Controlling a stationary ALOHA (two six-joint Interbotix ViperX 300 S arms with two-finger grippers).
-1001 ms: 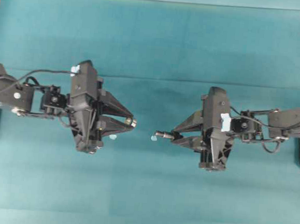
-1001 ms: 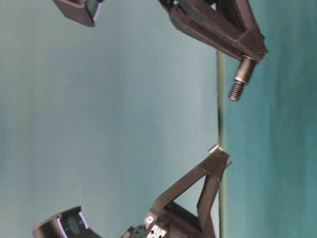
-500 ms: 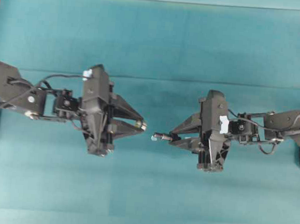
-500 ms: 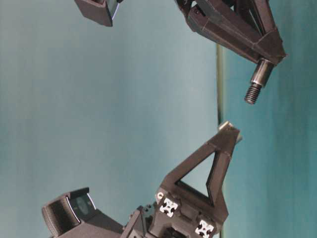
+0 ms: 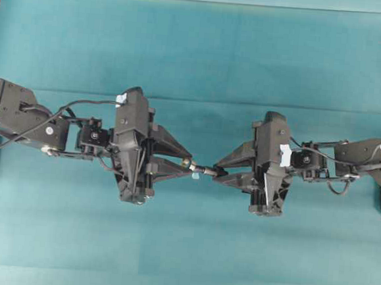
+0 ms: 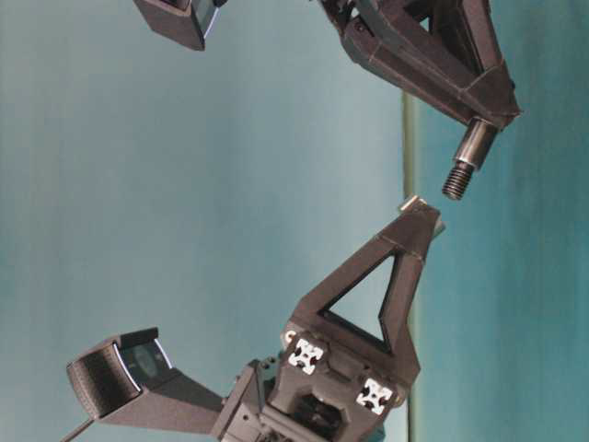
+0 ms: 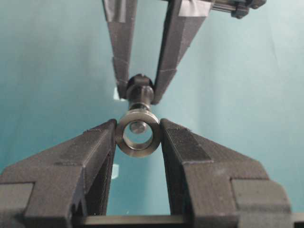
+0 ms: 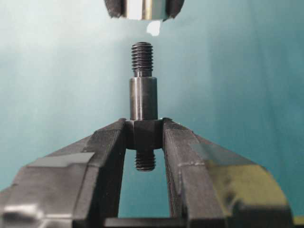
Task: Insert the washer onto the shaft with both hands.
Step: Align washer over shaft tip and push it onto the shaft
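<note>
Left gripper (image 5: 187,162) is clamped on the washer (image 7: 137,132), ring held edge-on between the two fingertips, hole facing the other arm. Right gripper (image 5: 216,172) is clamped on the shaft (image 8: 143,97), gripping its thick middle; the threaded thin end points at the washer and a short threaded stub sticks out behind the fingers. Both parts are held above the teal table (image 5: 197,57), near its centre, grippers tip to tip. In the left wrist view the shaft (image 7: 138,95) tip shows through the washer hole, slightly above centre, so alignment is close. In the right wrist view there is a clear gap between the threaded tip and the washer (image 8: 138,8), so it is not inserted. The table-level view shows the shaft (image 6: 466,158) tip just beside the left gripper (image 6: 421,210), offset and tilted, not touching. In the overhead view the washer (image 5: 187,162) and shaft (image 5: 207,171) sit nearly in line. A small pale bit (image 5: 195,176) lies on the table under the gap.
</note>
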